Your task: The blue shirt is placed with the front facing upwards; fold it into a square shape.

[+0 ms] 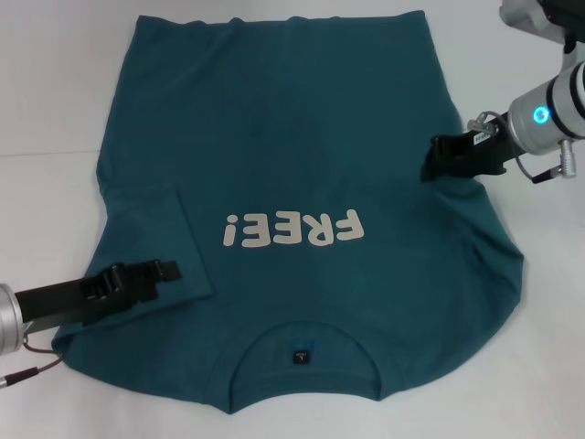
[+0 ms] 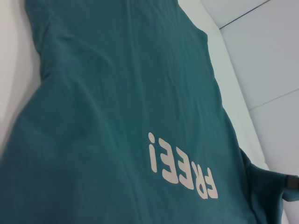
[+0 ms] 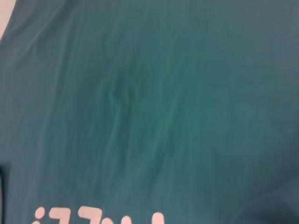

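— Across the middle of the white surface we have the blue shirt spread front up, collar toward our near edge and hem toward the far edge, "FREE!" lettering on the chest.

— And the sleeves?

— On our left the sleeve is already turned in over the body. Our left hand hovers above that folded flap; we judge it is there to lay the fold flat. We cannot tell whether its fingers are spread or pressed together.

— The other side?

— Our right hand sits at the shirt's right edge, where the cloth puckers toward it. We judge it is taking that edge to bring it inward, matching the left fold. It is pinching the cloth. The right sleeve does not stick out toward the near right corner.

— Any containers?

— None that we can see; only the shirt lies on the surface.

— How far along are we?

— Early, we think: one side folded, the other and the lengthwise folds not yet done.
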`<state>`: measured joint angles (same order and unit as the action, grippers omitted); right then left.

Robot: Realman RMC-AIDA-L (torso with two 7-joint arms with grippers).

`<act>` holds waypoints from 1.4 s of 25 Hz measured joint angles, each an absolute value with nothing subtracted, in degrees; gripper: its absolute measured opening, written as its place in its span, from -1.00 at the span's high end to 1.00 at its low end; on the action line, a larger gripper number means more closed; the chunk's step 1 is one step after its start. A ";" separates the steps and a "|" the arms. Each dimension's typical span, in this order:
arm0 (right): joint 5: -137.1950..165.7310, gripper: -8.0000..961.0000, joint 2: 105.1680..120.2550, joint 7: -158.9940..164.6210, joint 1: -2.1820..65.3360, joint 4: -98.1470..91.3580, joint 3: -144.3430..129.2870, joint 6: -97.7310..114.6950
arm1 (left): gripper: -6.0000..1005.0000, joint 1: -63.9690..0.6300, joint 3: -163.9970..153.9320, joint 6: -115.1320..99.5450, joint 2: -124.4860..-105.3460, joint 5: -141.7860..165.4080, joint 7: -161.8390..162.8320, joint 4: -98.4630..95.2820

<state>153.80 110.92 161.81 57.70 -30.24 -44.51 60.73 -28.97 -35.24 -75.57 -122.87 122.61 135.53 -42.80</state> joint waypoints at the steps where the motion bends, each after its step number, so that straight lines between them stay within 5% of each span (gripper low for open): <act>1: 153.75 0.90 111.34 161.54 57.79 -30.19 -44.53 60.68 | -0.20 -28.87 -35.24 -75.43 -122.87 122.61 135.53 -42.80; 6: 153.72 0.85 111.84 161.42 58.13 -30.17 -44.56 60.65 | -0.20 -28.64 -35.24 -75.14 -122.95 122.61 135.53 -42.80; 11: 153.72 0.37 112.24 161.56 58.29 -30.16 -44.40 59.66 | -0.20 -28.55 -35.24 -75.14 -122.96 122.61 135.53 -42.81; 14: 153.44 -0.12 112.64 161.89 58.10 -30.16 -44.14 58.54 | -0.20 -28.48 -35.24 -75.11 -122.96 122.61 135.53 -42.80; 35: 155.38 -0.22 111.60 162.10 58.81 -33.52 -44.80 61.83 | -0.20 -28.64 -35.08 -74.97 -122.91 122.61 135.59 -42.80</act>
<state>155.38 111.60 162.10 58.81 -33.52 -44.80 61.83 -28.64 -35.08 -74.97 -122.91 122.61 135.59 -42.80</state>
